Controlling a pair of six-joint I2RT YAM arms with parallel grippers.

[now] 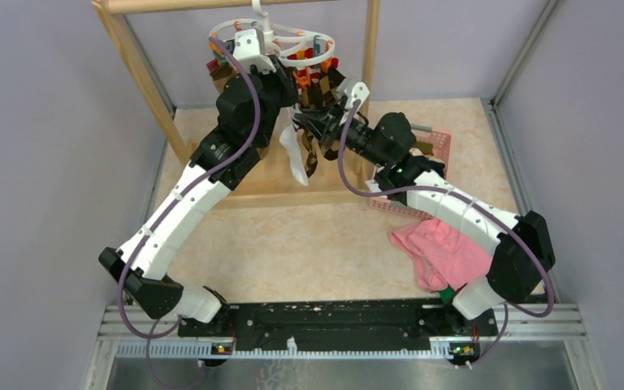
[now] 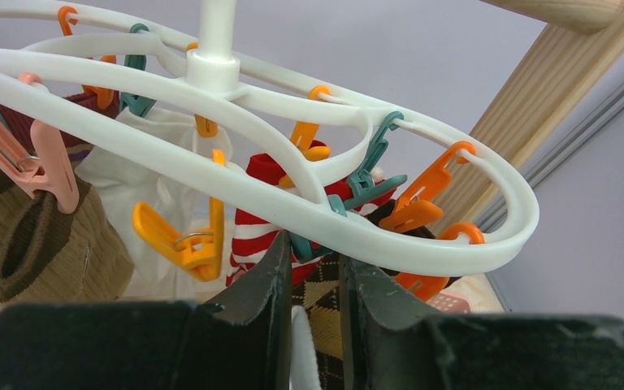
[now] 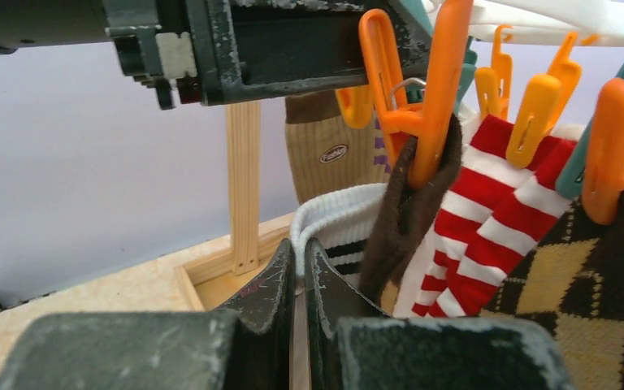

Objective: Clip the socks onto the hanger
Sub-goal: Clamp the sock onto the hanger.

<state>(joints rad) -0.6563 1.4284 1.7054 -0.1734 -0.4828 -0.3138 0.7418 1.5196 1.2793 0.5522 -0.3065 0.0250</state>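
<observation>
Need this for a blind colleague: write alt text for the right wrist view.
Right gripper, fingers nearly together, grips a white sock by its cuff. Beside it a brown sock, a striped sock and an argyle sock hang from orange clips.

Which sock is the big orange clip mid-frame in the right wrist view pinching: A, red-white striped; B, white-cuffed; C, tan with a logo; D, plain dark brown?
D: the orange clip closes on the top edge of the dark brown sock, while the red-white striped sock hangs beside it.
</observation>
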